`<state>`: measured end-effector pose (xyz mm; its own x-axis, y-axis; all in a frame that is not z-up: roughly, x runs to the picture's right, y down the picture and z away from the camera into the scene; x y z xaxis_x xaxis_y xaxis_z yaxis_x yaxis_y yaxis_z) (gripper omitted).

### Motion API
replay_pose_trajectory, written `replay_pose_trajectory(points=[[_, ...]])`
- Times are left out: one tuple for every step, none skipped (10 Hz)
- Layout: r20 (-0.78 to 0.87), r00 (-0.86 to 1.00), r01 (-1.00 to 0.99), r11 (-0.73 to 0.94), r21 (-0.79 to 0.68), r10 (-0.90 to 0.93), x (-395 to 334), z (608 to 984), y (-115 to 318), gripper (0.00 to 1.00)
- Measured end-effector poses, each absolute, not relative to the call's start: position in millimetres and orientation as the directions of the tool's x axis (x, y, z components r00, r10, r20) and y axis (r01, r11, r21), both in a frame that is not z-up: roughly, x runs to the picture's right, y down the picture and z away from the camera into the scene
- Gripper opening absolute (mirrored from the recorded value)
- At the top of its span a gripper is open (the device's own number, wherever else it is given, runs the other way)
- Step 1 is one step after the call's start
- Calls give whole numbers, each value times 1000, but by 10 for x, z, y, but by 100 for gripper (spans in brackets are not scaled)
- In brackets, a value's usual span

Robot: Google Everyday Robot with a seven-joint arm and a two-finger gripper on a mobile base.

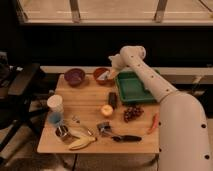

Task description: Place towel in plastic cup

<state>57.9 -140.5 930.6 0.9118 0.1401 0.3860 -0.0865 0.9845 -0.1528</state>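
Note:
A white crumpled towel (104, 75) lies in a red-brown bowl (98, 78) at the back of the wooden table (90, 102). My gripper (110, 73) is at the end of the white arm, right at the bowl's right rim, by the towel. A white plastic cup (55, 103) stands upright at the table's left edge, with a smaller blue cup (56, 119) just in front of it. Both cups are well left of the gripper.
A purple bowl (74, 76) sits left of the red-brown bowl, a green tray (131, 86) right of it. A dark block (113, 99), an apple (106, 110), grapes (132, 112), a red chili (154, 123), a banana (82, 143), a metal cup (63, 132) and a black-handled tool (120, 137) lie nearer. A chair (20, 85) stands left.

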Motion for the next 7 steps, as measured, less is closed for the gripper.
replay_pose_trajectory(points=[[387, 912, -86, 985, -152, 139, 576, 9306, -1411, 80], [392, 911, -76, 987, -142, 127, 565, 9311, -1423, 80], [397, 912, -62, 991, -122, 106, 537, 9328, -1454, 80], [398, 915, -30, 996, -87, 62, 463, 9421, -1524, 80], [393, 919, -10, 998, -63, 33, 406, 9509, -1563, 80], [390, 921, 3, 999, -45, 15, 355, 9552, -1570, 80], [374, 927, 16, 1000, -17, -9, 375, 9607, -1569, 80]])
